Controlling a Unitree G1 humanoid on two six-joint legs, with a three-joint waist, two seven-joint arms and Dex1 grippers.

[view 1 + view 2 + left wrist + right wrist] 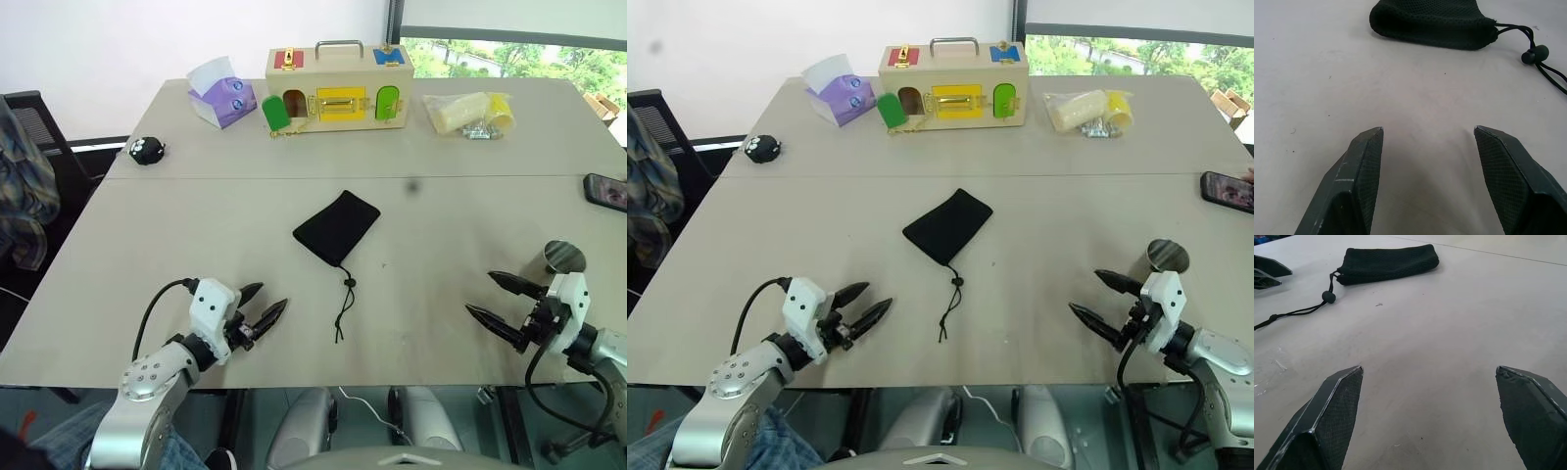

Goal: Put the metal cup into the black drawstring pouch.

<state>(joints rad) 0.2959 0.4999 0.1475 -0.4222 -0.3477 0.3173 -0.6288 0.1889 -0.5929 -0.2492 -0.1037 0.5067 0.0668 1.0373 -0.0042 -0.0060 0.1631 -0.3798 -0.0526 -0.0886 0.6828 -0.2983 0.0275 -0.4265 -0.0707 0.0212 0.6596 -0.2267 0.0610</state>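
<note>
The black drawstring pouch lies flat mid-frame on the tabletop; the metal cup stands at right. Left gripper and right gripper, both low in frame, are spread wide and empty

Pouch matt black mesh cloth; cup shiny metal.

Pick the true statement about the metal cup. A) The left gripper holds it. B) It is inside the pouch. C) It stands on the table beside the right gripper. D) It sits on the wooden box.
C: the cup stands on the table just behind the open right gripper, well apart from the pouch and the open left gripper.
</note>
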